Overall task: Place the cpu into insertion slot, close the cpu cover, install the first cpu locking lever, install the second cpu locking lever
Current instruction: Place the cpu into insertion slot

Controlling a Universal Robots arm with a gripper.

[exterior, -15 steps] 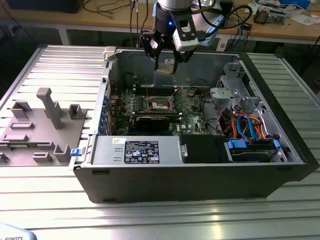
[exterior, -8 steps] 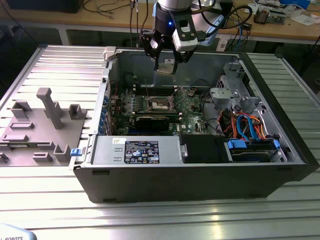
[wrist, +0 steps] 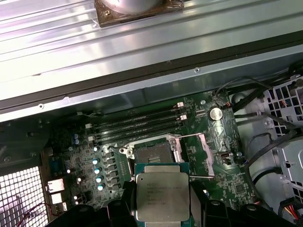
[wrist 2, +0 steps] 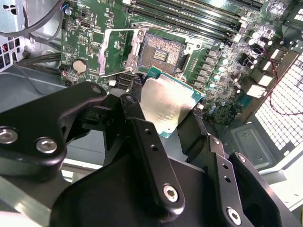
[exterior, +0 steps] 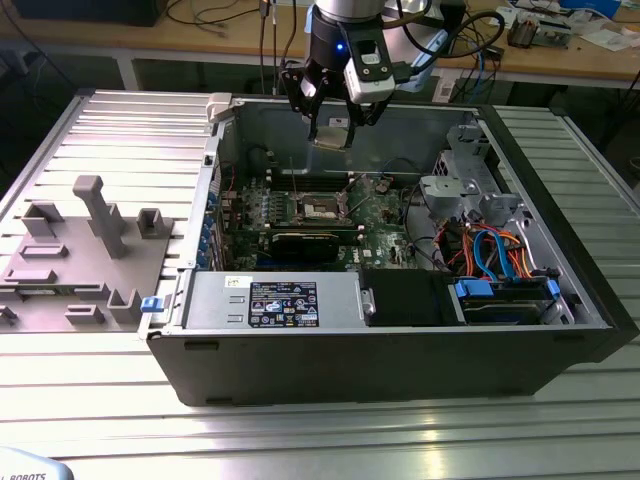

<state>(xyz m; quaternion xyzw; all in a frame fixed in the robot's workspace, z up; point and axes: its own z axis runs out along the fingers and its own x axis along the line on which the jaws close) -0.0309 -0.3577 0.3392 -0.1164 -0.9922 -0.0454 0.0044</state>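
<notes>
**Cpu gripped above the open socket**

Exterior view: an open computer case (exterior: pixel 400 345) lies on the ribbed metal counter (exterior: pixel 320 430). A grey moulded fixture (exterior: pixel 85 250) sits beside it on the exterior view's left. Inside the case, a power supply (exterior: pixel 280 300) bears a dark label whose print is too small to make out. Blue cables (exterior: pixel 495 255) curl near the exterior view's right. The claw (exterior: pixel 333 128) hangs over the motherboard near the case's far wall, with the cpu (exterior: pixel 331 136) between its fingers. The socket (exterior: pixel 322 208) lies well below it.

First wrist view: the cpu (wrist: pixel 162 194) shows its silvery face, which carries several lines of print. Black fingers (wrist: pixel 118 210) press on two opposite edges. Past the chip sits the bare socket (wrist: pixel 152 156), and the cpu cover (wrist: pixel 191 149) is swung open to one side of it. Black memory slots (wrist: pixel 137 125) run along the socket's other side, and a coin cell (wrist: pixel 216 113) sits near the cover.

Second wrist view: the claw's black linkages (wrist 2: pixel 142 142) stand in the foreground and hide part of the board. The jaws are drawn in tight on the cpu (wrist 2: pixel 163 106) and touch its edges. The chip hangs apart from the socket (wrist 2: pixel 158 49). The cover frame (wrist 2: pixel 116 52) lies open beside the socket.
</notes>
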